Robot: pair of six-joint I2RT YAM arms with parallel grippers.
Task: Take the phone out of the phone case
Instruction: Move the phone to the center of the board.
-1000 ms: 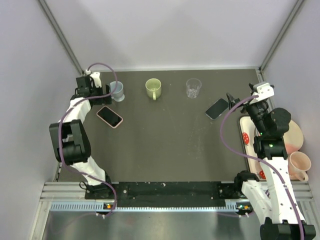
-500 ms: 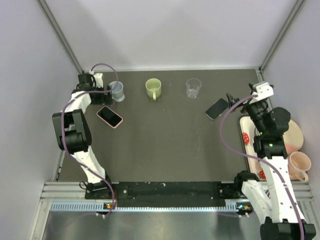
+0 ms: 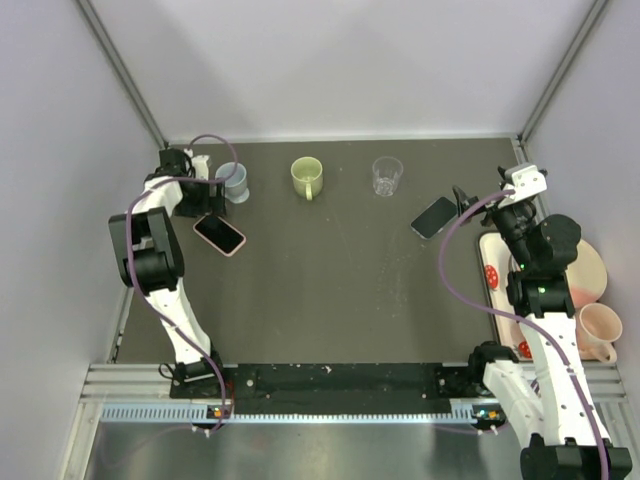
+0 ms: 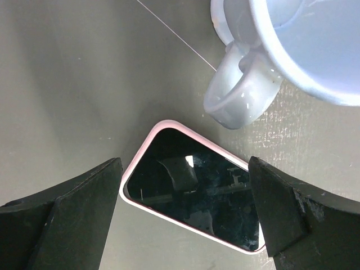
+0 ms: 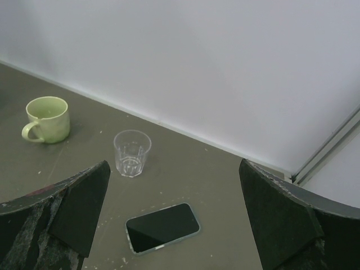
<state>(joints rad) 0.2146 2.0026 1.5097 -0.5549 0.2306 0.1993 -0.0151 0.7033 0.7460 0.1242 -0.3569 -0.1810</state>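
Phone (image 3: 219, 234), still cased, now lies beneath the repositioned left gripper (image 4: 184, 188), wide open and empty like the right gripper (image 5: 174, 185).

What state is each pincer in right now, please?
Left pincer: open, holding nothing.
Right pincer: open, holding nothing.

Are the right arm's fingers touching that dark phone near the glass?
Apart. The right wrist view shows bare table between the phone and both fingers.
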